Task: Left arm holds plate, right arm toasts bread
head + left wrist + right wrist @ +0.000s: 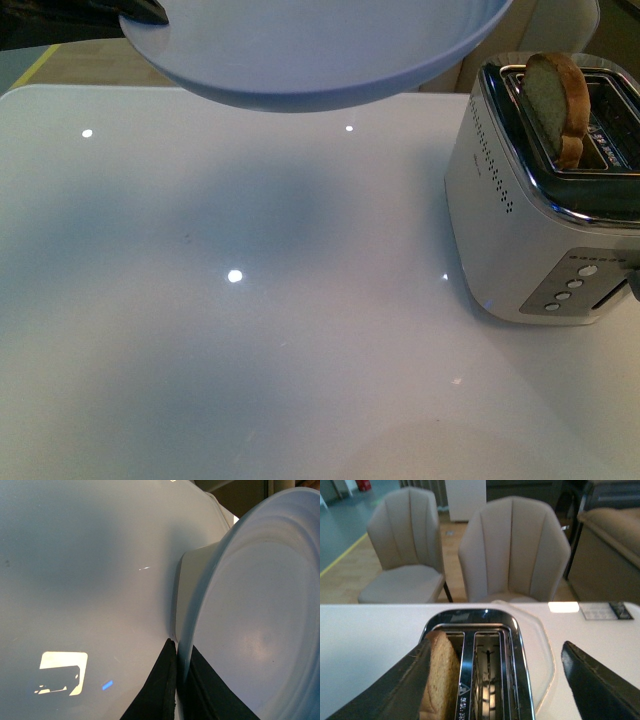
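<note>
Table [250,350]: white, glossy, with ceiling lights mirrored as small bright spots. A broad soft shadow lies across its middle.

Chairs [512,550]: two beige, fluted-back chairs stand beyond the far table edge, seen best in the right wrist view.

Toaster [520,230]: white body, chrome top, two slots. It stands on the table at the robot's right. A column of round buttons is on the face towards the camera.

Plate [320,50]: pale blue and held in the air above the far part of the table, clear of the surface and well left of the toaster. In the front view its upper face and rim fill the top of the frame. In the left wrist view the plate [260,630] shows its hollow upper face.

Bread [555,100]: one slice stands upright in the toaster slot nearer the table's middle. Its rounded top and crust stick out above the chrome.

Left gripper [140,12]: black, clamped on the plate's rim at the plate's left edge. In the wrist view, one finger [162,690] sits on each face of the rim.

Right gripper [496,647]: jaws spread wide above the toaster top, one dark finger on each side. The finger on the bread's side is just beside the slice [440,675]. Whether they touch cannot be told.
</note>
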`<move>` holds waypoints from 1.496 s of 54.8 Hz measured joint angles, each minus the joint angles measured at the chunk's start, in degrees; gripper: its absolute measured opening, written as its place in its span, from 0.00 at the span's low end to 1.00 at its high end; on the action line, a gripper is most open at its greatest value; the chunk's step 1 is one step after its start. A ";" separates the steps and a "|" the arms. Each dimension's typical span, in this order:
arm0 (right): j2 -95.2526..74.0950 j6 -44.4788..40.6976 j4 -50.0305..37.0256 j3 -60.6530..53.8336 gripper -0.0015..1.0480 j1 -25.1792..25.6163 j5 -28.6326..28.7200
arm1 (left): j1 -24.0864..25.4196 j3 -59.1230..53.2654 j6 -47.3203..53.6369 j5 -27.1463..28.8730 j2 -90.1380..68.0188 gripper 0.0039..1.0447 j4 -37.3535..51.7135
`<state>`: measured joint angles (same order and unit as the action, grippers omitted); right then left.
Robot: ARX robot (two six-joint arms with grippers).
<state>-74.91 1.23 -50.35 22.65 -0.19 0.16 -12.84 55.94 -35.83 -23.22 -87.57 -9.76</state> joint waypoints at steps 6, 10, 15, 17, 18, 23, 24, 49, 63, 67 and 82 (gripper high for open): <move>5.29 -0.63 -1.90 -5.53 0.41 0.07 -0.13 | -0.13 -0.02 0.13 0.26 0.00 0.02 0.00; 8.57 -0.70 -1.62 -8.87 0.24 0.11 -0.13 | -0.17 -0.02 0.20 0.35 0.00 0.02 -0.11; 12.52 -0.83 -0.50 -11.78 0.05 0.11 -0.13 | -0.17 -0.02 0.37 0.63 0.02 0.02 -0.55; 14.05 -1.11 0.02 -12.72 0.02 0.11 -0.13 | -0.17 -0.02 0.44 0.63 0.02 0.02 -0.61; 14.78 -0.96 0.31 -13.16 0.02 0.11 -0.13 | -0.17 -0.02 0.44 0.63 0.02 0.02 -0.66; 19.19 -1.01 2.54 -15.50 0.02 0.11 -0.17 | -0.17 -0.02 0.50 0.63 0.02 0.02 -0.72; 19.91 -1.01 2.91 -15.85 0.02 0.11 -0.17 | -0.17 -0.02 0.50 0.63 0.02 0.02 -0.72; 36.41 -1.03 13.00 -21.62 0.02 0.11 -0.15 | -0.02 -0.02 0.61 0.52 0.17 0.02 -0.70; 46.18 -1.03 22.03 -21.64 0.02 0.11 -0.15 | -0.02 -0.02 0.61 0.57 0.15 0.02 -0.68; 49.20 -1.03 24.90 -21.64 0.02 0.11 -0.15 | -0.02 -0.02 0.61 0.63 0.15 0.02 -0.42; 57.31 -1.03 32.72 -21.64 0.02 0.11 -0.15 | -0.13 -0.09 0.59 0.70 0.15 0.02 -0.33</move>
<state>-17.61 0.21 -17.63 1.02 -0.08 0.01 -12.97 55.86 -35.24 -22.52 -87.42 -10.09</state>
